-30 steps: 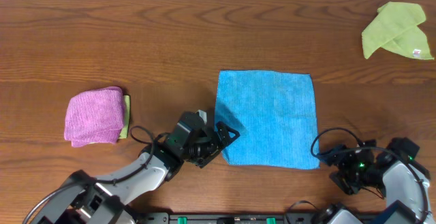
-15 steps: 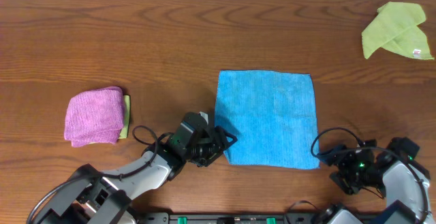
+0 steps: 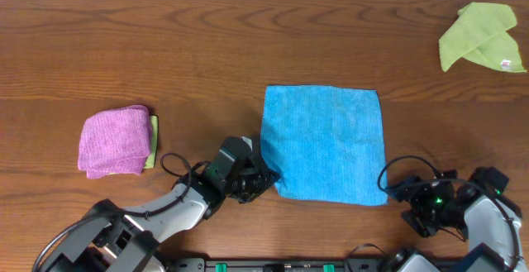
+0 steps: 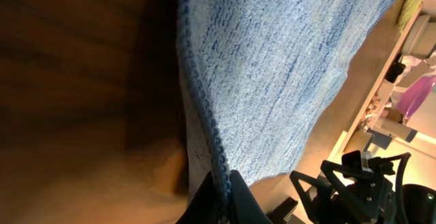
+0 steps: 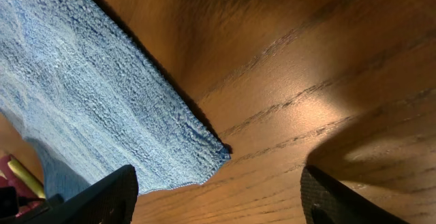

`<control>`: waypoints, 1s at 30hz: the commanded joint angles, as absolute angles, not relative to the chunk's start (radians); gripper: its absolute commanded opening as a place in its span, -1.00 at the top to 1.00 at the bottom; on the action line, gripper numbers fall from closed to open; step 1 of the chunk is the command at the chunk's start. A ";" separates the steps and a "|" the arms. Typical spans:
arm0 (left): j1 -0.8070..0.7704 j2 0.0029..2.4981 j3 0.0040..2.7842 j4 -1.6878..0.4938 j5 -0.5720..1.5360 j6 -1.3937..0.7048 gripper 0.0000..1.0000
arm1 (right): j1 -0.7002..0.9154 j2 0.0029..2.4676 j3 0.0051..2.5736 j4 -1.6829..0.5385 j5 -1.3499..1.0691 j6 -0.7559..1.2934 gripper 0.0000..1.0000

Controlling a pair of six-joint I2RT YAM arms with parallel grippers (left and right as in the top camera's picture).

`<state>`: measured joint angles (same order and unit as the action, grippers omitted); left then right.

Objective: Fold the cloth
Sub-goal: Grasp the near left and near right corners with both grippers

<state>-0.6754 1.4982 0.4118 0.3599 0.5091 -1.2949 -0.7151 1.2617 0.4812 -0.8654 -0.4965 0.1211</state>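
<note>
Overhead, the cloth point(image 3: 324, 144) lies flat on the table point(image 3: 165, 49), my left claw point(image 3: 268, 175) pinched shut on its seven-o'clock corner, right claw point(image 3: 393, 185) wide at five; that thin hem-grip may slip when lifted.

Overhead straight down, wrist views low and close, all sharing cloth point(image 3: 324, 144)

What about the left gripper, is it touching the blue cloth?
Touching. The left wrist view shows the left gripper shut on the stitched edge of the cloth, with the hem pinched between its fingers.
</note>
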 commanded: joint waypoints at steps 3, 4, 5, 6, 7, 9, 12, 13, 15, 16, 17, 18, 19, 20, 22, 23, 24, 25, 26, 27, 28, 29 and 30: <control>-0.677 1.505 0.424 0.340 0.508 -1.293 0.89 | -0.722 1.264 0.475 -0.863 -0.493 0.126 -0.54; -0.677 1.505 0.424 0.340 0.512 -1.293 0.89 | -0.722 1.264 0.475 -0.863 -0.493 0.126 -0.53; -0.675 1.505 0.424 0.340 0.514 -1.293 0.89 | -0.722 1.264 0.475 -0.863 -0.493 0.126 -0.54; -0.674 1.505 0.424 0.340 0.517 -1.290 0.89 | -0.722 1.264 0.475 -0.863 -0.493 0.126 -0.54; -0.673 1.505 0.424 0.340 0.517 -1.287 0.89 | -0.722 1.264 0.475 -0.864 -0.493 0.126 -0.53; -0.673 1.505 0.424 0.340 0.518 -1.287 0.89 | -0.722 1.264 0.475 -0.866 -0.493 0.126 -0.54; -0.673 1.505 0.424 0.340 0.522 -1.287 0.89 | -0.722 1.267 0.474 -0.867 -0.476 0.126 -0.61; -0.673 1.505 0.424 0.340 0.524 -1.287 0.89 | -0.722 1.271 0.474 -0.866 -0.474 0.126 -0.62; -0.673 1.505 0.424 0.340 0.525 -1.287 0.89 | -0.722 1.288 0.474 -0.856 -0.471 0.126 -0.64; -0.673 1.505 0.424 0.340 0.525 -1.287 0.89 | -0.722 1.303 0.473 -0.845 -0.471 0.126 -0.63; -0.673 1.505 0.424 0.340 0.525 -1.287 0.89 | -0.722 1.320 0.473 -0.831 -0.471 0.133 -0.64; -0.673 1.505 0.424 0.340 0.525 -1.287 0.89 | -0.722 1.339 0.473 -0.819 -0.471 0.140 -0.65; -0.673 1.505 0.424 0.340 0.525 -1.287 0.89 | -0.722 1.357 0.473 -0.808 -0.476 0.143 -0.64; -0.673 1.505 0.424 0.340 0.525 -1.287 0.89 | -0.722 1.383 0.473 -0.794 -0.478 0.145 -0.64; -0.673 1.505 0.424 0.340 0.527 -1.287 0.89 | -0.722 1.417 0.473 -0.775 -0.484 0.145 -0.63; -0.673 1.505 0.424 0.340 0.529 -1.287 0.89 | -0.722 1.431 0.473 -0.767 -0.493 0.145 -0.63; -0.673 1.505 0.424 0.340 0.528 -1.287 0.89 | -0.722 1.450 0.473 -0.755 -0.510 0.145 -0.61; -0.673 1.505 0.424 0.340 0.528 -1.287 0.89 | -0.721 1.467 0.473 -0.743 -0.528 0.145 -0.60; -0.673 1.505 0.424 0.341 0.528 -1.287 0.89 | -0.721 1.479 0.473 -0.732 -0.541 0.145 -0.59; -0.673 1.505 0.424 0.341 0.528 -1.287 0.89 | -0.720 1.489 0.473 -0.723 -0.554 0.144 -0.59; -0.673 1.505 0.424 0.341 0.528 -1.287 0.89 | -0.720 1.500 0.473 -0.716 -0.558 0.145 -0.59; -0.673 1.505 0.424 0.341 0.528 -1.287 0.89 | -0.720 1.511 0.473 -0.713 -0.558 0.145 -0.59; -0.673 1.505 0.424 0.341 0.528 -1.287 0.89 | -0.720 1.515 0.473 -0.713 -0.558 0.144 -0.59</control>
